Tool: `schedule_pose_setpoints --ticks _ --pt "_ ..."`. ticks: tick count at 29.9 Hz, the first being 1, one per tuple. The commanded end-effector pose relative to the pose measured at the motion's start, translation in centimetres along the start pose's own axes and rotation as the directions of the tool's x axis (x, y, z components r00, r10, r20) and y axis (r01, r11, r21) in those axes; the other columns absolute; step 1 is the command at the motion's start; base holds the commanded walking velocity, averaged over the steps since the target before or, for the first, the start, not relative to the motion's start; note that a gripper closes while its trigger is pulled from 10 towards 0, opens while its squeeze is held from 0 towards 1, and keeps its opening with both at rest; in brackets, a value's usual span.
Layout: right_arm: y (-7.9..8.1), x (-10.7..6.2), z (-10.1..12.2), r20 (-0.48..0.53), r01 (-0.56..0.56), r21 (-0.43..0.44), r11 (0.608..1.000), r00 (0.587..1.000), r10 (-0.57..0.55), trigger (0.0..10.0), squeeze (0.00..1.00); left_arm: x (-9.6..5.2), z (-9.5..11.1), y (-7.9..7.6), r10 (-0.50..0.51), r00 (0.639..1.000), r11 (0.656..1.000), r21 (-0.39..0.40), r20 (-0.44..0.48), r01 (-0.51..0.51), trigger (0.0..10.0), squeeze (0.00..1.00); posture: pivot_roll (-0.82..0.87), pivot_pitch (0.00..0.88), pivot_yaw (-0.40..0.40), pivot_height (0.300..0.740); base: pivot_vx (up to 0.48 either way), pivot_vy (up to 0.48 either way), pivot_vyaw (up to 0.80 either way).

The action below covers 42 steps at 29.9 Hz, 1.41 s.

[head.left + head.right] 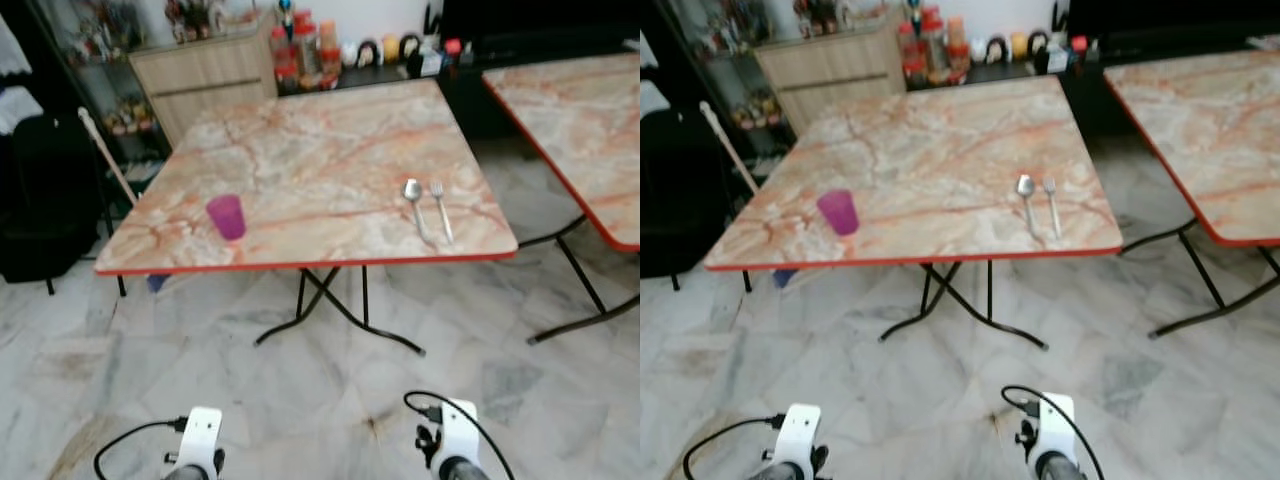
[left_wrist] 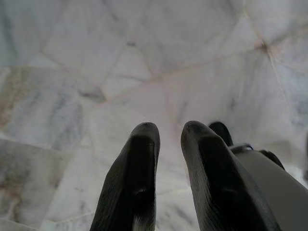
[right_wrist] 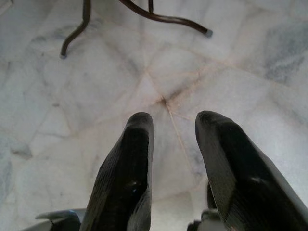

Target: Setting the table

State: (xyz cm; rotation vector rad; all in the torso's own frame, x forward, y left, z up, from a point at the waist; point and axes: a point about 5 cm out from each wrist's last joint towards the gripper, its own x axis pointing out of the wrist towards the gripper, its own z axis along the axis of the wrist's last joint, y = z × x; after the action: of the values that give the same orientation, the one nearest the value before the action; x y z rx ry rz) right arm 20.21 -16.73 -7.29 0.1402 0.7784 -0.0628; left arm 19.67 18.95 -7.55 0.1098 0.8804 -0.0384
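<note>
The second table is cut off by the frame's right edge, and the shelf clutter is too small to identify.

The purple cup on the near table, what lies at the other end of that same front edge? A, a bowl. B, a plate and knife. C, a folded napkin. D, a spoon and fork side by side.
D: with the purple cup near the table's front left, a spoon and fork lie side by side near the front right.

Purple cup, marbled orange tbl
</note>
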Motion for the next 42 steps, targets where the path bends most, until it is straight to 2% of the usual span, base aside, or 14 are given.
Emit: schedule_pose_setpoints --ticks 1,8,11,14,19,23,24,25,27,29,32,37,42 --pt "0.7 0.3 1.1 0.052 -0.026 -0.025 0.999 0.998 0.027 10.0 0.00 0.0 -0.2 0.2 0.007 1.000 1.000 0.028 -0.011 -0.006 10.0 0.00 -0.05 0.000 0.120 0.740 0.000 0.000 0.00" --pt "2.1 0.5 3.6 0.179 -0.083 -0.130 0.988 0.978 0.105 10.0 0.00 0.0 -0.3 0.0 0.004 1.000 1.000 0.026 -0.010 -0.004 10.0 0.00 -0.05 0.000 0.114 0.740 0.000 0.000 0.00" --pt "2.2 0.6 5.6 0.279 -0.060 -0.176 0.983 0.954 0.108 10.0 0.00 -0.1 -0.3 0.0 0.006 1.000 1.000 0.026 -0.005 -0.006 10.0 0.00 -0.05 0.000 0.111 0.740 0.000 0.000 0.00" --pt "2.3 0.6 6.0 0.299 -0.059 -0.181 0.982 0.948 0.112 10.0 0.00 -0.1 -0.3 0.0 0.006 1.000 1.000 0.026 -0.004 -0.006 10.0 0.00 -0.05 0.000 0.110 0.740 0.000 0.000 0.00" --pt "3.4 0.5 9.2 0.429 -0.062 -0.213 0.975 0.891 0.150 10.0 0.00 0.1 0.8 -0.3 -0.006 0.999 1.000 0.021 0.051 0.005 10.0 0.00 -0.05 0.000 0.110 0.740 0.000 0.000 0.00" --pt "3.5 0.5 9.6 0.442 -0.061 -0.214 0.975 0.884 0.153 10.0 0.00 0.1 1.0 -0.3 -0.007 0.998 1.000 0.021 0.057 0.006 10.0 0.00 -0.05 0.000 0.110 0.740 0.000 0.000 0.00" --pt "4.4 0.4 12.1 0.521 -0.056 -0.217 0.975 0.838 0.164 10.0 0.00 0.3 1.8 -0.7 -0.015 0.997 1.000 0.026 0.078 0.013 10.0 0.00 -0.06 0.000 0.115 0.740 0.000 0.000 0.00" --pt "4.4 0.4 12.1 0.521 -0.056 -0.217 0.975 0.838 0.164 10.0 0.00 0.3 1.8 -0.7 -0.015 0.997 1.000 0.026 0.078 0.013 10.0 0.00 -0.06 0.000 0.115 0.740 0.000 0.000 0.00" --pt "4.9 0.2 13.5 0.564 -0.056 -0.217 0.974 0.807 0.173 10.0 0.00 0.4 2.2 -0.9 -0.019 0.996 0.999 0.030 0.089 0.017 10.0 0.00 -0.06 0.000 0.117 0.740 0.000 0.000 0.00" --pt "5.1 0.1 13.9 0.578 -0.060 -0.217 0.974 0.797 0.177 10.0 0.00 0.4 2.3 -0.9 -0.020 0.996 0.999 0.032 0.092 0.017 10.0 0.00 -0.06 0.000 0.117 0.740 0.000 0.000 0.00" --pt "6.8 -0.1 15.2 0.611 -0.098 -0.187 0.978 0.767 0.194 10.0 0.00 0.5 3.0 -1.1 -0.025 0.993 0.999 0.036 0.115 0.021 10.0 0.00 -0.05 0.000 0.123 0.740 0.000 0.000 0.00" --pt "6.8 -0.1 15.3 0.612 -0.089 -0.176 0.980 0.770 0.180 10.0 0.00 0.5 3.1 -1.0 -0.021 0.993 0.999 0.035 0.117 0.017 10.0 0.00 -0.05 0.000 0.123 0.740 0.000 0.000 0.00" --pt "8.1 -0.2 16.6 0.622 -0.109 -0.220 0.969 0.750 0.226 10.0 0.00 0.5 3.4 -0.7 -0.014 0.989 1.000 0.028 0.145 0.010 10.0 0.00 -0.05 0.000 0.124 0.740 0.000 0.000 0.00"
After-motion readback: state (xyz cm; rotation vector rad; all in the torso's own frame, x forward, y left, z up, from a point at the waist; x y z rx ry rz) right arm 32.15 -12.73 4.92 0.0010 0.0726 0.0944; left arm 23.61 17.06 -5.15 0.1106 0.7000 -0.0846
